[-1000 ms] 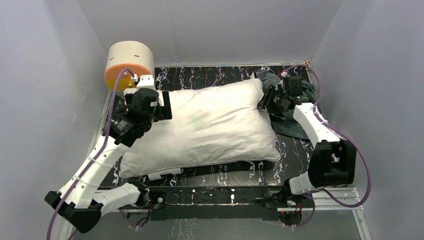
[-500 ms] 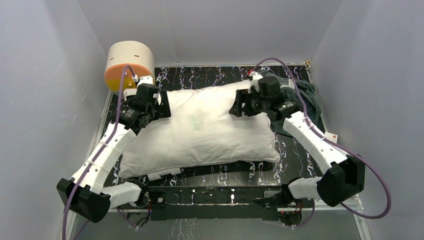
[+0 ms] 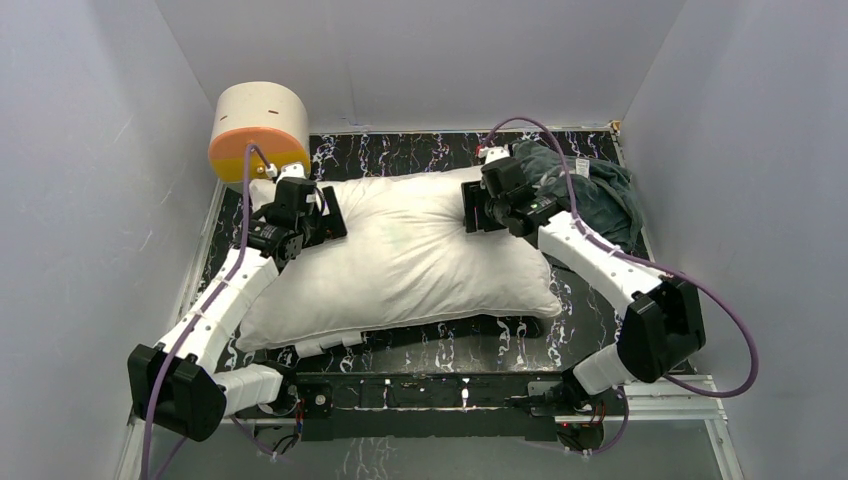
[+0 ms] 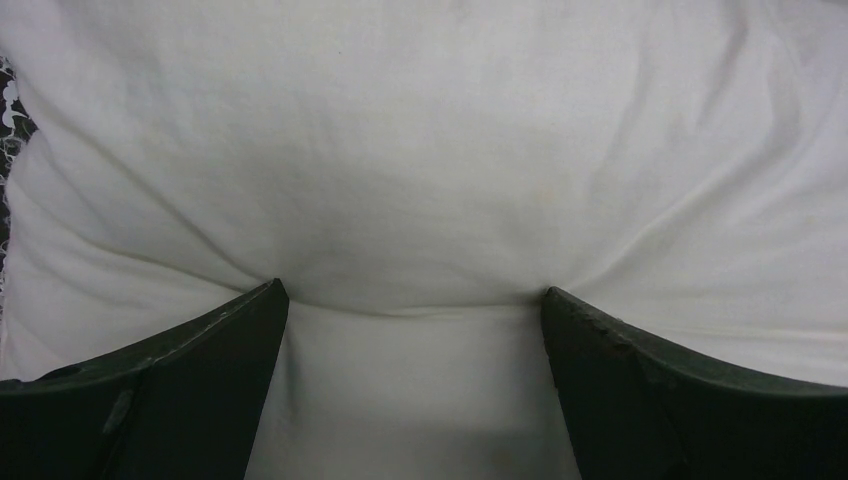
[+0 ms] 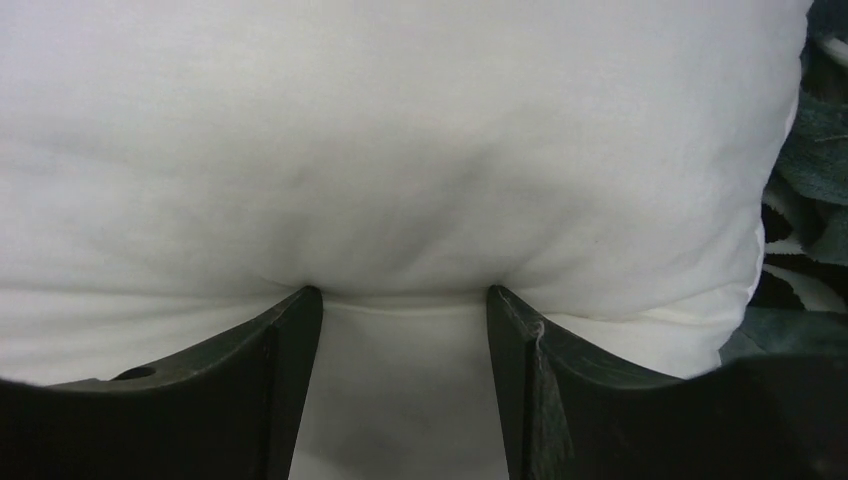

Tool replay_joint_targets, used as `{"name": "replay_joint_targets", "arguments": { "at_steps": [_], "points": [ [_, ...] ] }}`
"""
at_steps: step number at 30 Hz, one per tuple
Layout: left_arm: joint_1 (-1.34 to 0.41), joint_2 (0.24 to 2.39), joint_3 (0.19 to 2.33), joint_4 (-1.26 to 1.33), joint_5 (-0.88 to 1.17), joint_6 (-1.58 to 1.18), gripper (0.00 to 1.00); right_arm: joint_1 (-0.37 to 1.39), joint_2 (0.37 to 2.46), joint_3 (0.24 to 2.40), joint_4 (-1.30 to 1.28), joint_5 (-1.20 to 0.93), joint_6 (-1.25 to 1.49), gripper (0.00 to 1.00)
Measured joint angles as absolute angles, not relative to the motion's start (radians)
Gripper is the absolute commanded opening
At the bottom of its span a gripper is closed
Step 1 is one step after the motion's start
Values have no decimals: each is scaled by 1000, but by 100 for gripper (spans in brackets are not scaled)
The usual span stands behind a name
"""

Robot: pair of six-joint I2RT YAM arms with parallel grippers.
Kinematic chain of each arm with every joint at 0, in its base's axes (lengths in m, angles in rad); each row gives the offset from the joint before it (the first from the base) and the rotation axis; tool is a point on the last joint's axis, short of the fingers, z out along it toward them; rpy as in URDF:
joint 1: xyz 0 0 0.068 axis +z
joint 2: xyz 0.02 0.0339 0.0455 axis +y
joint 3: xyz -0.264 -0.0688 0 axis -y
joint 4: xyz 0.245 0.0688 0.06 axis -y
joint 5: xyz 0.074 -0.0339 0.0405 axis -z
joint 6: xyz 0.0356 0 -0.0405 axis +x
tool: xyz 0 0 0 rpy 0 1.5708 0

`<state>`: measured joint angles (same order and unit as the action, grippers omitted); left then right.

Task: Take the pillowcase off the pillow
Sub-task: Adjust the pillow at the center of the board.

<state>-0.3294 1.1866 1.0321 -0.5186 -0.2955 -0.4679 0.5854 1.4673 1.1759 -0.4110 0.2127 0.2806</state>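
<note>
Both the left gripper (image 4: 410, 300) and the right gripper (image 5: 400, 295) press into the pillow (image 3: 420, 270) with fingers apart, the left spread wide, the right somewhat narrower, neither holding anything. The pillow lies bare across the counter's middle. Expect it to be light, soft and yielding; you should pinch a corner seam, not the bulging face. The pillowcase (image 3: 595, 190) lies crumpled and limp at the far right corner; removal looks complete.

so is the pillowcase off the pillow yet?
Off. The pillow is bare white; the pillowcase lies bunched beside its far right corner.
</note>
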Motion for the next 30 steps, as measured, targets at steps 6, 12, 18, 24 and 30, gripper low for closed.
{"name": "replay_joint_targets", "arguments": {
  "at_steps": [6,12,18,24,30],
  "points": [
    [-317,1172,1030,-513,-282,-472,98,576,1393,1253,-456,38,257,67],
    [-316,1154,1061,-548,-263,-472,98,759,1425,1343,-395,-49,255,66],
    [-315,1103,1091,-581,-255,-472,98,873,1612,1337,-316,27,234,63],
    [-315,999,1100,-610,-258,-472,98,870,1729,1392,-334,114,232,71],
    [-315,929,1103,-608,-303,-472,98,870,1628,1396,-380,128,205,83]
  ]
}}
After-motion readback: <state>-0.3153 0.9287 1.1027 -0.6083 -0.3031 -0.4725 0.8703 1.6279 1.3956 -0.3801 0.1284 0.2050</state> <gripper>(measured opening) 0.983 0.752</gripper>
